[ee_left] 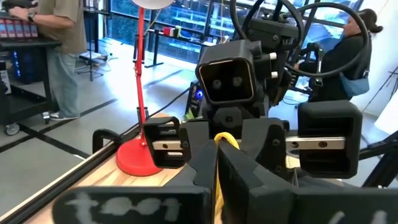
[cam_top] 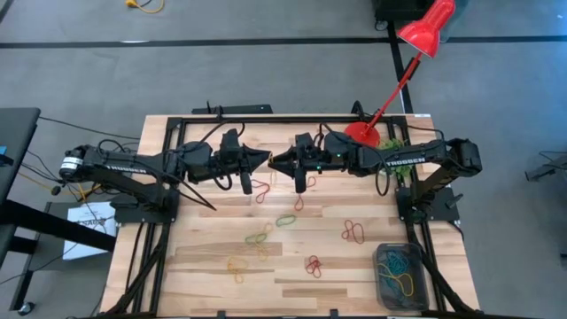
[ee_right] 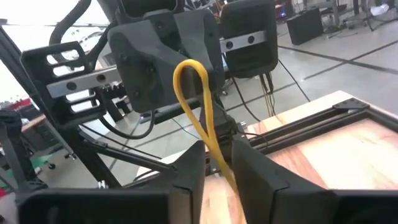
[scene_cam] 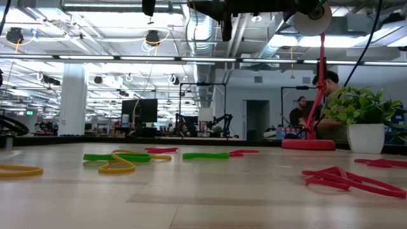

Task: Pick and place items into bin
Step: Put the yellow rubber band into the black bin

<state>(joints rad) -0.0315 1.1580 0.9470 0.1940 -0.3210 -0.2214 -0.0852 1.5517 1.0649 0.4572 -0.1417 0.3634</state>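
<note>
**Right claw** (ee_right: 214,157): raised over the table's rear middle, closing on a yellow band (ee_right: 194,93) whose loop stands up past the tips.

**Left claw** (cam_top: 263,160): tip to tip with the right claw, closed on the same band.

**Bin** (cam_top: 378,276): well apart from both claws, off the right claw's side at the front corner. Already holds several loops, yellow, green and blue.

**Loose items:** about seven on the boards.
- Nearest the claws: two red loops (cam_top: 261,189).
- Farther forward: a green loop (cam_top: 285,220), a red loop (cam_top: 353,232), a yellow loop (cam_top: 236,268) and a red loop (cam_top: 313,265).

**Progress:** judged partway, with one band in hand not yet binned and most still to collect.

**Writing:** "TROSSEN" in white along each arm (cam_top: 407,159). Blurred white lettering in the left wrist view, unreadable.
</note>
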